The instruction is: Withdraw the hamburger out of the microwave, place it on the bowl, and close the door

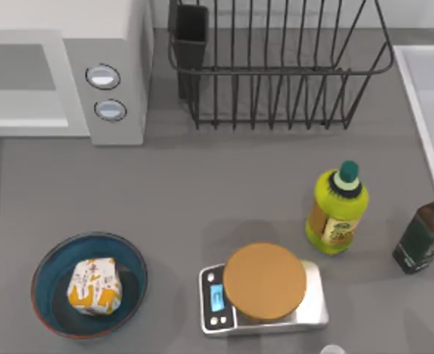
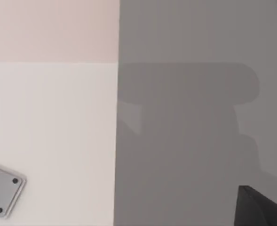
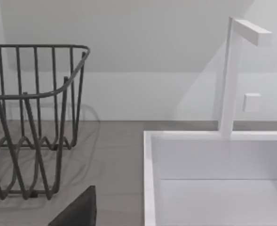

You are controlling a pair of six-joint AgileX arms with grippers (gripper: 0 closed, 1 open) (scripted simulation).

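hamburger (image 1: 94, 287) sits inside the bowl (image 1: 49, 266), forward of the microwave (image 1: 113, 70) | door (image 1: 21, 88) looks open | we cannot tell our fingers' state | we go to close the door, leaving the bowl undisturbed

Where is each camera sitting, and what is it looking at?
Top view: above the table, looking down at the microwave, the hamburger in the bowl, and the rack.
Left wrist view: on the left arm, facing grey table.
Right wrist view: on the right arm, facing rack and sink.
Top and right wrist views share the rack.
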